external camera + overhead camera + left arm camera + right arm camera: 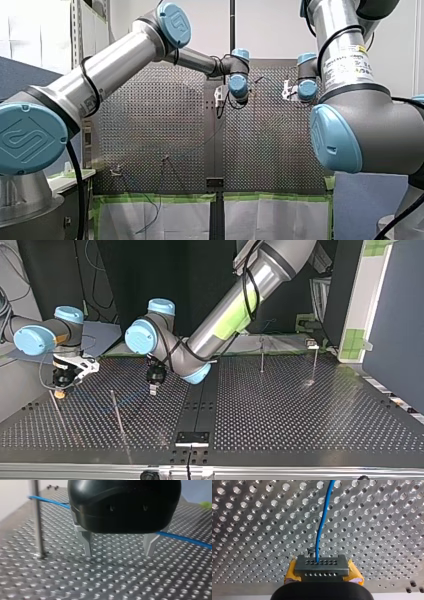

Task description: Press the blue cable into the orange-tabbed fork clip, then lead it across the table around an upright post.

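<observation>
The blue cable point(322, 522) runs over the perforated table straight away from my right gripper point(320, 567). That gripper's grey finger block, with yellow pads at its sides, is shut on the cable's end. In the top view these pads show as a small orange piece point(60, 394) at the tip of my right gripper point(64, 380). My left gripper point(117, 554) hovers just above the table with its metal fingers point(87, 545) wide open and nothing between them. The blue cable point(185, 538) passes behind the gripper's black body. It also passes in front of a thin upright post point(37, 522) that stands beside the gripper.
Several thin upright posts stand on the table: one point(118, 415) near my left gripper point(152, 387) and two point(261, 356) at the top view's far right. A black strip point(197, 405) runs down the table's middle. Loose dark cables point(150, 210) hang at its near edge in the front view.
</observation>
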